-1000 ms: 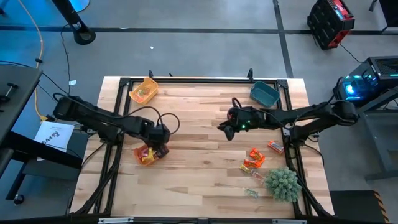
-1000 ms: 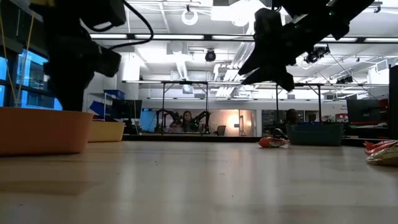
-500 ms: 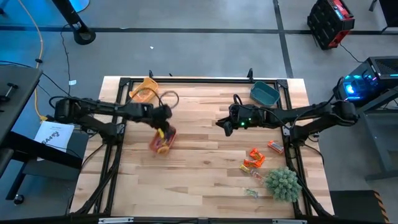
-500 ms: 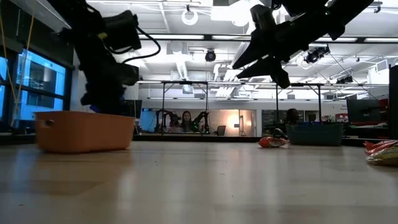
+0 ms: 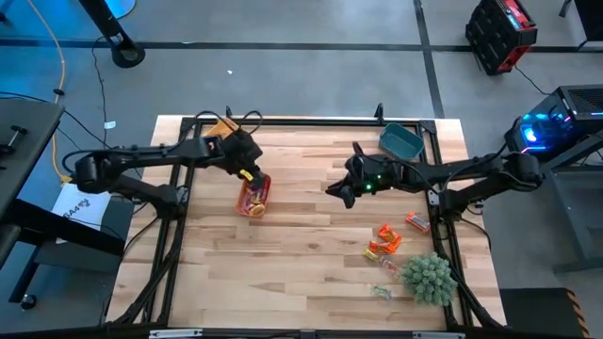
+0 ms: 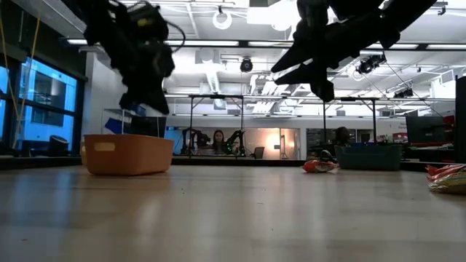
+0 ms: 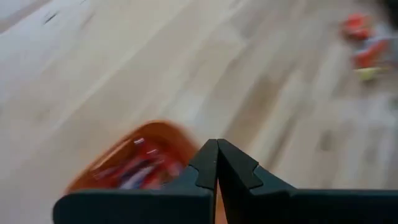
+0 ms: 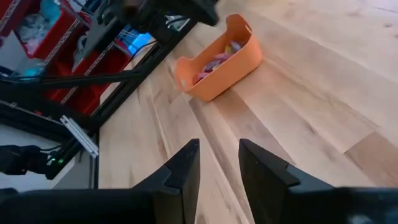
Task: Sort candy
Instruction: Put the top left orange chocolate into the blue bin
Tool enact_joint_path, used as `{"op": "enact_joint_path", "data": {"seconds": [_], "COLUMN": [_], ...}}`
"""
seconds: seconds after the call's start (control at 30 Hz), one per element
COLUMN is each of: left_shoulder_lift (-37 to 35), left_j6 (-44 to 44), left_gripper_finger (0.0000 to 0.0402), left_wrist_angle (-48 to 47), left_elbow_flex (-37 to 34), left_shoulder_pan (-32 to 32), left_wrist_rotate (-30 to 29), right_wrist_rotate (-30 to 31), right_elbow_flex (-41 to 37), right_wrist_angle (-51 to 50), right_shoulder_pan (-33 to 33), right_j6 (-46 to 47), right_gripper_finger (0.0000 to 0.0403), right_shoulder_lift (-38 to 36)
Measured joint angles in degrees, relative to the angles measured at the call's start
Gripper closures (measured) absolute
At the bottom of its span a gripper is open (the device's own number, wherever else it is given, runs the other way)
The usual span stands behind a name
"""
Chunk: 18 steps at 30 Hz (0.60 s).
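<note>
Wooden planks made up the table [image 5: 311, 273], the largest thing in view, framed by a dark rail. Across it the left arm stretched from the left edge toward the far-left part of the board, its elbow low and its wrist angled down. The left gripper [image 5: 247, 176] had its fingers pressed together above an orange tray [image 5: 254, 195] that lay on the wood with sweets inside. The right arm reached in from the right edge, nearly level, and the right gripper [image 5: 336, 189] hung above the middle of the table with its fingers a little apart and nothing between them.

Against the far rail stood a second orange tray [image 5: 220, 127], partly covered by the left arm, and in the far-right corner a teal tray [image 5: 401, 142]. A spiky green plant ball [image 5: 430, 278] sat near the right edge, toward the near side.

Loose candy [image 5: 384, 240] lay on the right side of the table, just beyond the plant ball, with one more piece [image 5: 380, 293] nearer the front.

A second earlier the left gripper and its tray had been nearer and farther left; both had since moved toward the far side and the middle. The right arm had barely shifted.
</note>
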Motion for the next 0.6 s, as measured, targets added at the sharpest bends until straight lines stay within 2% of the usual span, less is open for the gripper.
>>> {"op": "enact_joint_path", "data": {"seconds": [0.1, 0.17, 0.23, 0.33, 0.43, 0.6], "left_shoulder_lift": [-3.7, -6.7, -9.8, -14.0, -16.9, -19.0], "left_j6": [-2.3, -5.4, -8.5, -11.3, -12.3, -13.3], "left_gripper_finger": [0.0401, 0.0401, 0.0401, 0.0401, 0.0401, 0.0401], "left_wrist_angle": [0.1, 0.9, 2.5, 5.2, 6.4, 6.3], "left_elbow_flex": [0.9, 1.4, 1.5, 1.6, 1.6, 1.6], "left_shoulder_pan": [-2.5, -4.0, -5.8, -8.2, -9.6, -10.3], "left_wrist_rotate": [0.1, -0.3, -2.6, -7.6, -11.8, -14.5], "right_wrist_rotate": [-0.9, -0.8, 1.6, 8.6, 14.0, 13.9], "right_elbow_flex": [1.3, 3.3, 5.9, 9.8, 11.7, 11.1], "right_wrist_angle": [-1.9, -6.5, -14.2, -26.0, -33.8, -38.7], "right_shoulder_pan": [-1.7, -3.1, -4.7, -6.7, -8.4, -12.1], "right_j6": [-1.4, -4.2, -6.7, -9.9, -11.3, -11.8], "right_gripper_finger": [0.0298, 0.0298, 0.0298, 0.0298, 0.0298, 0.0283], "right_shoulder_lift": [0.0, 0.0, 0.0, 0.0, 0.0, 0.8]}}
